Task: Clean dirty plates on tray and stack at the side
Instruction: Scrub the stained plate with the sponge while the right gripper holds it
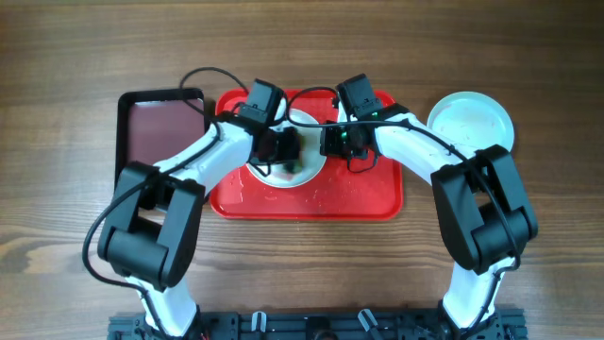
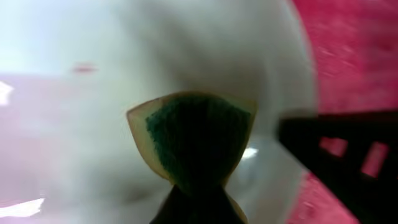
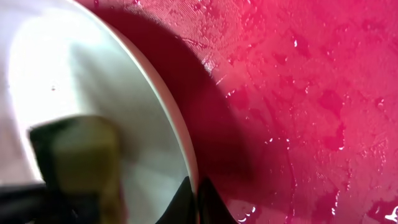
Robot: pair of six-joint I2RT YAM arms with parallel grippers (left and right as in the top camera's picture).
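Left claw (image 1: 286, 148) was found closed tight on a sponge (image 2: 193, 140), which was pinched at its near end so that the green scouring face fanned out ahead of the fingertips and was presented to the white plate (image 1: 304, 120) directly beneath; actual contact could not be confirmed. Right claw (image 3: 198, 198), just beside the left claw on its right, was seen clamped narrow on the rim of the same plate. This hold is judged to be a brace, so that the plate is not dragged about under the sponge. The tray (image 1: 368, 194) lay under both claws with the plate seated on it, and its wet surface was visible beyond the right claw. A small blurred red mark (image 2: 84, 68) was noted ahead of the left claw, so scrubbing is judged unfinished. A pale blue plate (image 1: 472, 121) stood off the tray, well to the right of the right claw, presumably where the stack is formed.
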